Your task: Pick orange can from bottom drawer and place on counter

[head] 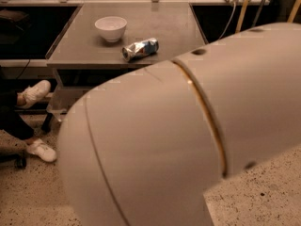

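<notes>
The grey counter fills the upper middle of the camera view. My white arm covers most of the lower view and hides the drawers, among them the bottom drawer. The orange can is hidden or out of view. My gripper is not in view, somewhere behind the arm.
A white bowl and a crushed silver-and-blue can lie on the counter. A person's legs and white shoes stand at the left on the speckled floor. Poles and a cable lean at the back right.
</notes>
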